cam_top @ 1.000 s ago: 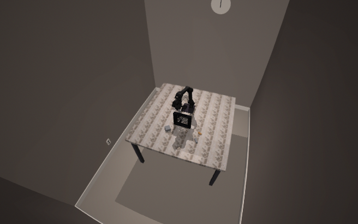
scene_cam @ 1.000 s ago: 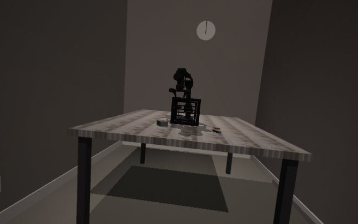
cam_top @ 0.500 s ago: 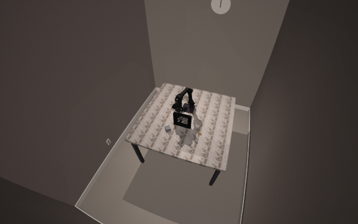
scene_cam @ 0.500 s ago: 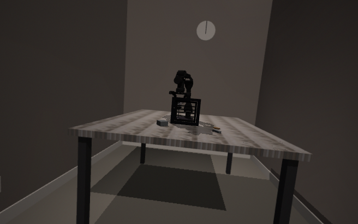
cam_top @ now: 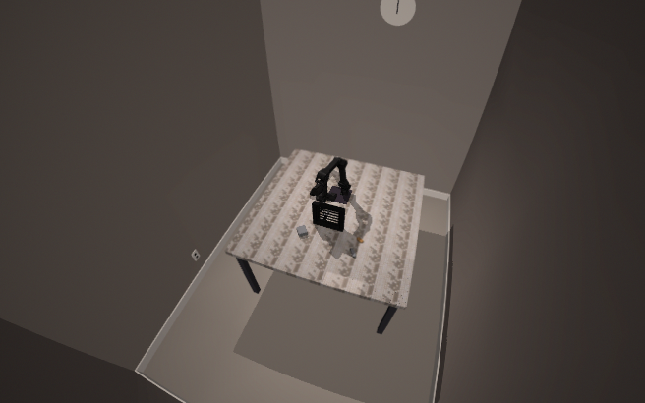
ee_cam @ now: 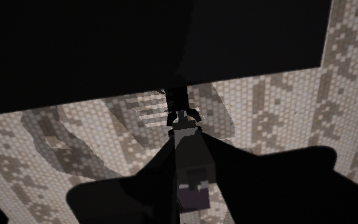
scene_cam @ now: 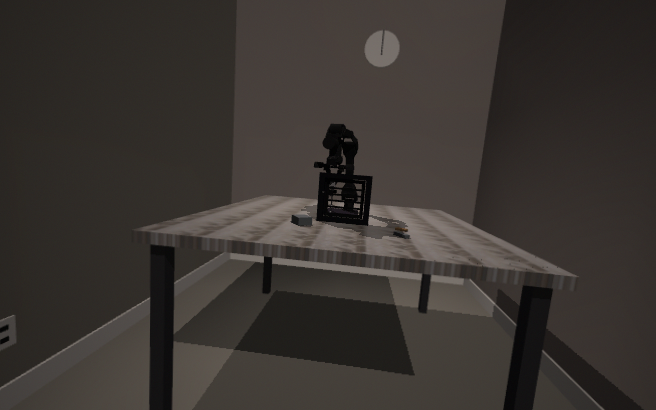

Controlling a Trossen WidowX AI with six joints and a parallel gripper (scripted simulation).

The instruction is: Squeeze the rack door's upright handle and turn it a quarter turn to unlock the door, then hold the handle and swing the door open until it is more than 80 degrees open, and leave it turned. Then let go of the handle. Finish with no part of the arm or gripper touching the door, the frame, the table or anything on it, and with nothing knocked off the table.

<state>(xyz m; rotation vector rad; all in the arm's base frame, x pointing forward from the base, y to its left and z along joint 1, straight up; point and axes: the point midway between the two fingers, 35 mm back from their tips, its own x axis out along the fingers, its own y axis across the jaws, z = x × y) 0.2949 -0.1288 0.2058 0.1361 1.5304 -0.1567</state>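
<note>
The black rack frame (cam_top: 316, 216) (scene_cam: 322, 199) (ee_cam: 106, 55) stands upright on the table, in front of the arm. Its barred door is on the arm's side and looks closed against the frame. The grey upright handle (ee_cam: 193, 156) stands out from the door on a short dark mount in the wrist view. My gripper (ee_cam: 187, 139) (scene_cam: 335, 179) reaches down behind the frame, with its two black fingers against both sides of the handle, so it is shut on the handle. The top and exterior views are too dark to show the handle's angle.
A grey block (cam_top: 302, 230) (scene_cam: 301, 220) lies on the table near the frame's left side. A small orange thing (cam_top: 359, 239) (scene_cam: 401, 229) and a small grey thing (cam_top: 353, 253) (scene_cam: 402, 235) lie to its right. The purplish base plate (ee_cam: 193, 199) is behind the handle.
</note>
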